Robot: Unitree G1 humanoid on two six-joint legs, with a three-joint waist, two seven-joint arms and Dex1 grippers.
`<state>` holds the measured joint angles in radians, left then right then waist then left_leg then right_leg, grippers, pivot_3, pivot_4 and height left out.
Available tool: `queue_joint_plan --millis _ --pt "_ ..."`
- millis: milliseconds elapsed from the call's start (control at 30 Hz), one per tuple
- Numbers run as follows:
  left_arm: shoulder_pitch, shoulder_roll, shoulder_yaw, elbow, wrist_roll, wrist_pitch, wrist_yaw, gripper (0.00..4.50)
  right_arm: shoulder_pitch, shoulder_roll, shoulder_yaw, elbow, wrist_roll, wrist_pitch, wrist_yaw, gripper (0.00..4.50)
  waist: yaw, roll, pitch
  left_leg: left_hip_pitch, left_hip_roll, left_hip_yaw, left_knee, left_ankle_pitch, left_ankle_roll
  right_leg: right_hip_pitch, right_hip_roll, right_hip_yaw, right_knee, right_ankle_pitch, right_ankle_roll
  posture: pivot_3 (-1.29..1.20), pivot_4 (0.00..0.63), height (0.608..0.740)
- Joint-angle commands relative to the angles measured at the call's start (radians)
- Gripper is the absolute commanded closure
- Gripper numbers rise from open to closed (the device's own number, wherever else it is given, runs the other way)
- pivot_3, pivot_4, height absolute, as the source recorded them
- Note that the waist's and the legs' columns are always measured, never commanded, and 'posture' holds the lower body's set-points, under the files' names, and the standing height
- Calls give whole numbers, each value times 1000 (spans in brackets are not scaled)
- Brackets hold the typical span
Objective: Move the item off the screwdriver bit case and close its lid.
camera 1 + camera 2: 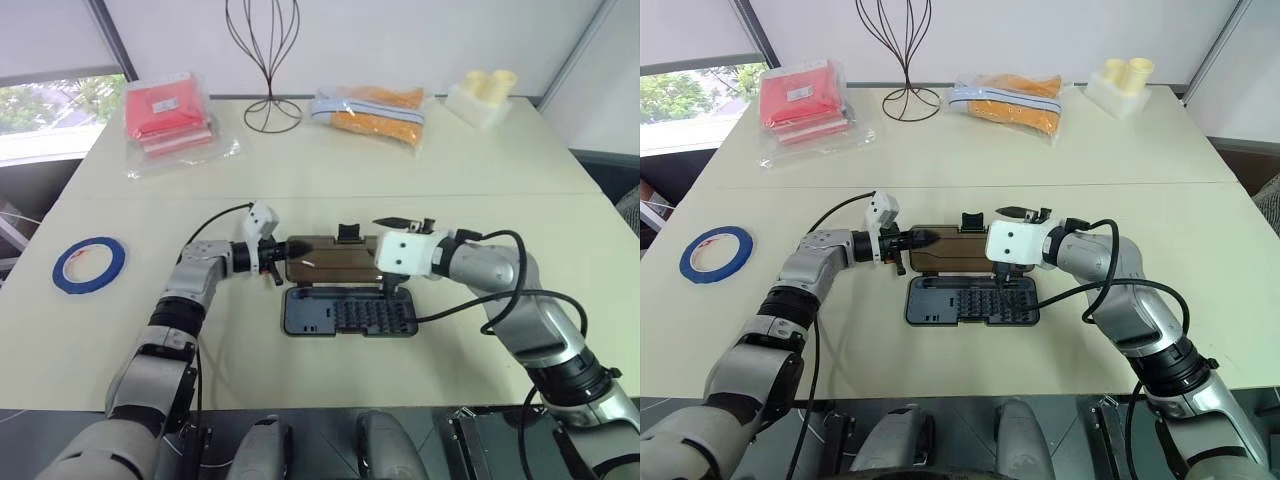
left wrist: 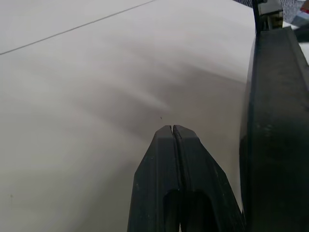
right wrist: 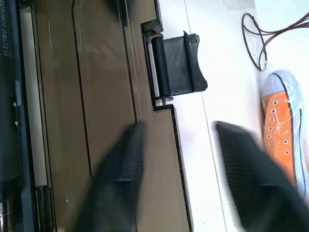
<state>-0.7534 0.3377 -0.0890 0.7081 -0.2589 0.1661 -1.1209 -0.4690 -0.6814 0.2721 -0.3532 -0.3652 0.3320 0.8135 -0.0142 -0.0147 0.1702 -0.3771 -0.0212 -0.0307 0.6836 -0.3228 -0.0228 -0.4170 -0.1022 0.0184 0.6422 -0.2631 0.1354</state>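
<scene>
Far out on our left, the blue tape roll [image 1: 90, 264] lies flat on the table [image 1: 330, 170], well apart from both claws. Our left claw [image 1: 303, 247], pinched shut and holding nothing, sits at the left end of the brown lid [image 1: 330, 262]. That lid lies open, long axis running left to right, behind the grey bit case [image 1: 350, 313]. Our right claw [image 3: 181, 181] stands wide, astride the lid's far edge near its black latch [image 3: 181, 65].
</scene>
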Motion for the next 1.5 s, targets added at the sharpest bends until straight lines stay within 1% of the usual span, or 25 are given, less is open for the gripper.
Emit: queue_joint_plan --millis 33,233,400,600,733,867,933,1033,1100,1200,1367,1500 --pt "-33 -2 11 -1 5 -28 -23 4500 -13 -37 -58 -77 32 50 49 12 0 0 0 0 0 0 0 0 0 0 0 0 0 0 0 0 150 740" --pt "-48 -3 13 -17 2 -26 -62 4500 -27 -115 -199 -180 188 259 175 12 2 0 0 -1 0 -1 0 0 0 0 0 0 -2 0 0 0 150 740" --pt "-31 25 -8 -115 -25 51 -171 4500 0 -209 -319 -223 299 400 239 12 2 0 0 -2 0 -1 0 0 1 0 0 -1 -3 0 0 0 150 740" --pt "-7 71 -35 -268 -66 178 -293 4500 57 -285 -380 -205 342 427 210 12 1 0 0 -3 0 -1 0 -1 1 0 0 -1 -4 0 0 0 150 740" --pt "16 109 -105 -399 -76 257 -380 4500 120 -322 -411 -219 366 434 204 12 2 0 0 -3 0 -1 0 -1 1 0 0 -1 -4 0 0 0 150 740" --pt "31 103 -150 -387 -47 236 -388 4500 206 -357 -450 -265 414 437 232 12 4 0 0 -3 0 -1 0 -1 1 0 0 -1 -4 0 0 0 150 740" --pt "47 102 -175 -375 -25 209 -392 4500 224 -364 -466 -276 436 449 230 12 2 0 0 -3 0 -1 0 -1 2 0 0 0 -5 0 0 0 150 740" --pt "93 115 -246 -344 53 118 -395 4500 234 -371 -490 -288 477 470 228 12 1 0 0 -3 0 0 0 -1 2 0 0 0 -6 0 0 0 150 740" --pt "108 118 -268 -316 84 71 -388 4500 237 -371 -503 -299 510 486 229 12 3 0 0 -3 1 -1 0 -1 2 1 0 0 -6 0 0 0 150 740" --pt "115 119 -276 -300 95 47 -379 4500 226 -362 -521 -319 572 515 228 12 4 1 -1 3 1 -1 0 -2 4 9 0 -1 -10 0 0 0 150 740" --pt "103 117 -249 -323 60 71 -373 4500 166 -333 -522 -333 684 547 210 12 3 1 -1 4 1 -1 0 -2 4 10 0 -1 -10 0 0 0 150 740" --pt "39 96 -165 -372 -43 205 -350 4500 137 -280 -512 -361 821 555 226 12 3 0 0 3 1 -2 0 -2 4 9 0 -1 -10 0 0 0 150 740"
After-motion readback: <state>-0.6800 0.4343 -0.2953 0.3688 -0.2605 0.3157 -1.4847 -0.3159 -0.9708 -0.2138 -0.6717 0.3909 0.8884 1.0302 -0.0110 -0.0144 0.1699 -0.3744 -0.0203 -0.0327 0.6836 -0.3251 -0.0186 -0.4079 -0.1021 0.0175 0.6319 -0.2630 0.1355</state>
